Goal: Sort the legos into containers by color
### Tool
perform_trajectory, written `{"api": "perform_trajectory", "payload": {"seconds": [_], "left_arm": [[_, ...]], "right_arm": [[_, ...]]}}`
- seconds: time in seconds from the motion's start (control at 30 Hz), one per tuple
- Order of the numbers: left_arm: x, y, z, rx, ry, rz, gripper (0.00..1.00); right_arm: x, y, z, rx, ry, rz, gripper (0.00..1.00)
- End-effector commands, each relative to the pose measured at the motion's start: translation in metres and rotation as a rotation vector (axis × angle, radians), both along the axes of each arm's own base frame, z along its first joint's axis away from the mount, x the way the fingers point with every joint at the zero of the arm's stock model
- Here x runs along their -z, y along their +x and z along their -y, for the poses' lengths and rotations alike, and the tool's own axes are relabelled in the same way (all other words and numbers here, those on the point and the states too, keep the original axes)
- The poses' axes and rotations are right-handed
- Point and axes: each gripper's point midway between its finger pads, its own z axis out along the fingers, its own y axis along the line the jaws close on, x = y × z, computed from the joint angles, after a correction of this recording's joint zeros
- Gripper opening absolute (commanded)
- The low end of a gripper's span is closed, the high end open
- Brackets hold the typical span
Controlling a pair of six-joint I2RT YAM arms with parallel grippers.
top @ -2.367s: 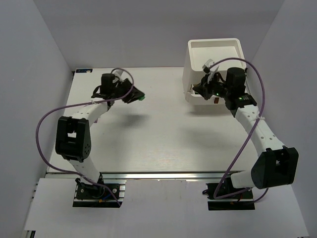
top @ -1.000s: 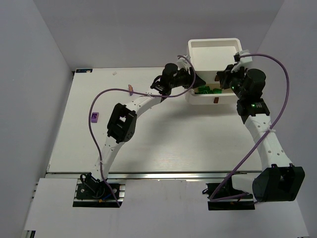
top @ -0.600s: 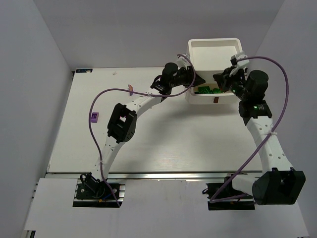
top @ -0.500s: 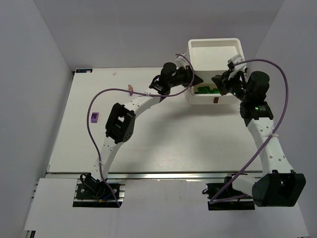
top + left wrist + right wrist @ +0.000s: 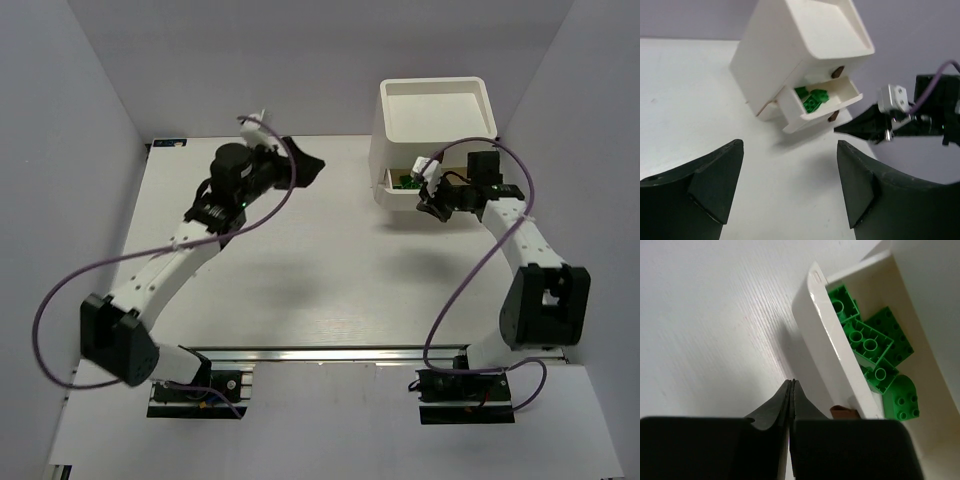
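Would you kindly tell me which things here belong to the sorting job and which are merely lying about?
Job: green bricks, the open drawer holding them, the white drawer unit.
Not part of it: the arms' purple cables, the table's metal rail.

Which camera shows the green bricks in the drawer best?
Right wrist: the green bricks are close, studs clear. Left wrist shows them small in the open drawer; top view, only a green speck.

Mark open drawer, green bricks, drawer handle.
open drawer (image 5: 832,340): right wrist view, white front wall.
green bricks (image 5: 865,342): right wrist view, studded top of middle brick.
drawer handle (image 5: 842,412): right wrist view, brown top edge.
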Motion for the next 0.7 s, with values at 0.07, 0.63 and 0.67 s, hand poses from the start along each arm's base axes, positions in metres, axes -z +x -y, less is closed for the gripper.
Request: {"api": "perform_trajectory", "payload": {"seconds": [0.07,0.63,0.67], "left_arm": [[0.063,-0.025,-0.057,-0.204,0.130,-0.132,0.86],[0.089,-0.053,-0.105,-0.371,0.153,-0.203,0.90],[0.089,-0.053,-0.105,-0.374,0.155,-0.204,0.90]], "right_arm": [[0.009,0.035,0.016,-0.037,-0.157,0.040,0.00],[0.017,0.136,0.034,0.217,-0.234,0.208,0.00],[0.013,0.141,0.035,0.225,-0.229,0.226,0.00]]}}
